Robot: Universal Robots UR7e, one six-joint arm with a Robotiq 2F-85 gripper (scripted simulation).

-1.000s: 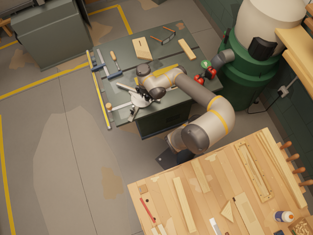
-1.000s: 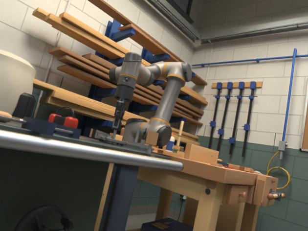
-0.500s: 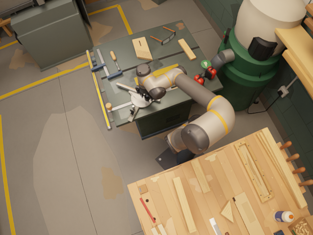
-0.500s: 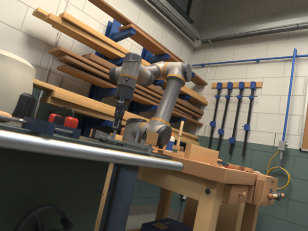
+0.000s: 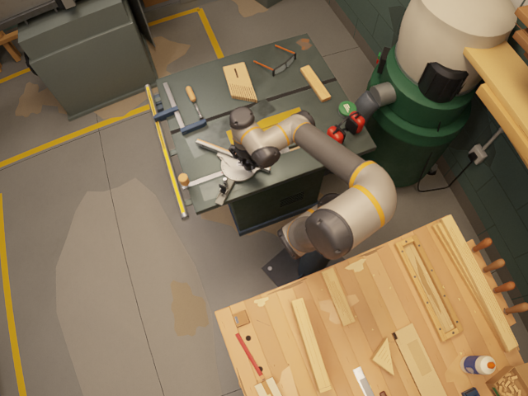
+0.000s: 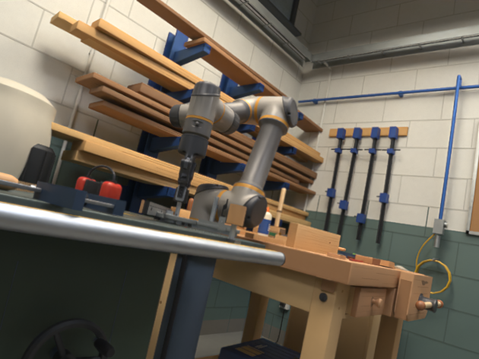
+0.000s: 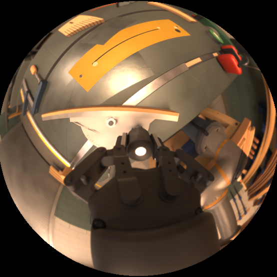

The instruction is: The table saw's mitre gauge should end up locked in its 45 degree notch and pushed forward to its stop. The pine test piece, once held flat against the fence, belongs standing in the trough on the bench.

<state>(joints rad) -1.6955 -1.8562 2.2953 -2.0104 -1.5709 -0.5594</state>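
The mitre gauge's knob (image 7: 139, 147) stands upright on the gauge's half-round metal head, and my gripper (image 7: 139, 144) is closed around it from above. The mitre gauge (image 5: 236, 166) lies on the saw table's near side, its straight fence face (image 7: 109, 113) just beyond the knob and its bar (image 5: 204, 179) running toward the table's front edge. The pine test piece (image 5: 315, 83) lies flat at the far right of the saw table, apart from my gripper. The trough (image 5: 428, 287) is a long framed recess in the wooden bench at the right.
Behind the gauge, the orange blade insert (image 7: 129, 49) lies in the table. A slotted board (image 5: 239, 81), glasses (image 5: 283, 65), a chisel (image 5: 192, 99), a blue clamp (image 5: 177, 113) and red ear defenders (image 5: 347, 126) lie about. A green dust extractor (image 5: 422, 93) stands on the right.
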